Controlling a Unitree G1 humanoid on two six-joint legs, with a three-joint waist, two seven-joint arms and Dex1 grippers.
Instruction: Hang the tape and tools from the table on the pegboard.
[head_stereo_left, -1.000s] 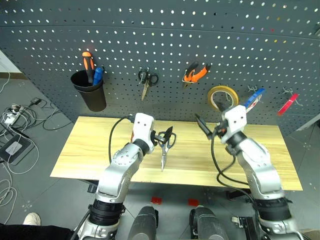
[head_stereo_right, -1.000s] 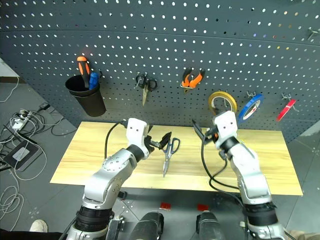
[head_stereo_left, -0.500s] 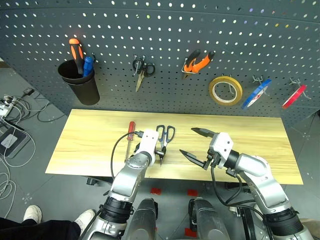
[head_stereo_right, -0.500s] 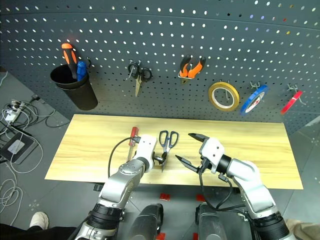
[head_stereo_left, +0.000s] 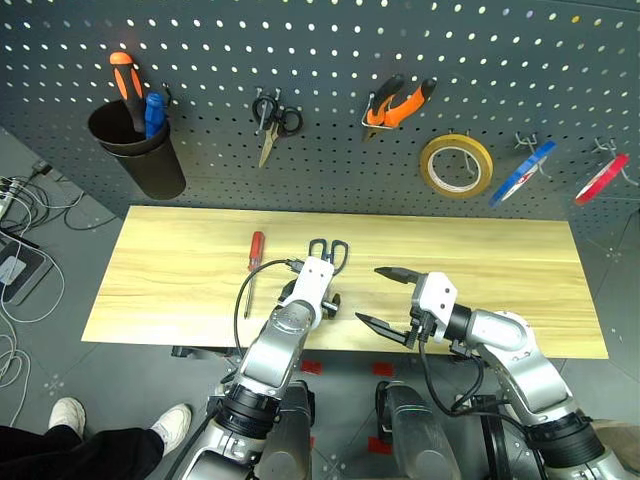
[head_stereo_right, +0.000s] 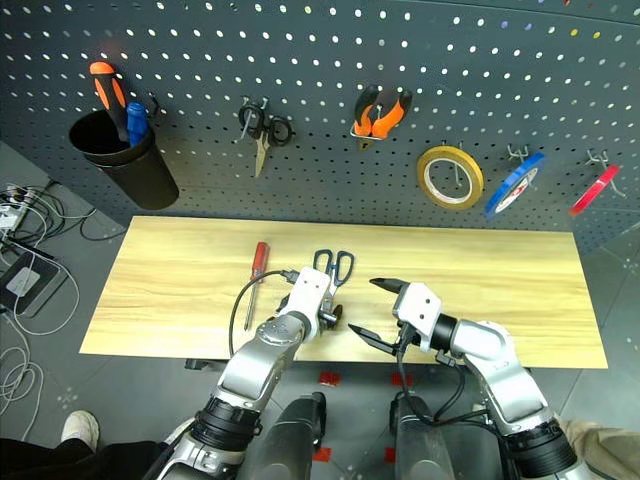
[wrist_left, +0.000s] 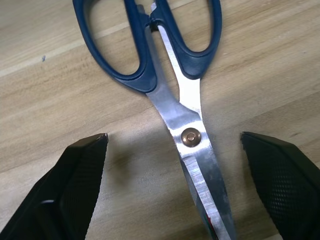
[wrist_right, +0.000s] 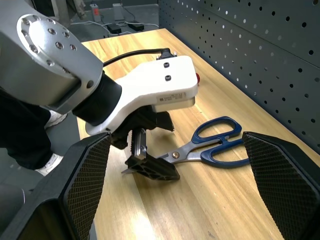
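Claws sit nearest: the left claw (wrist_left: 172, 165) straddles the blades of the large scissors (wrist_left: 170, 75) lying flat on the table (head_stereo_left: 180, 290), fingers spread either side. Beside it, the right claw (head_stereo_left: 385, 297) hovers spread. Farther left lies the red-handle screwdriver (head_stereo_left: 255, 252); pliers (head_stereo_left: 398, 104) and red tape (head_stereo_left: 601, 178) hang on the pegboard (head_stereo_left: 330, 50).

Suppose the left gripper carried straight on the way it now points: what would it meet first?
Most likely the large scissors lying flat on the table. The left gripper is open, straddling their blades near the pivot, so it should touch blades or wood almost at once.
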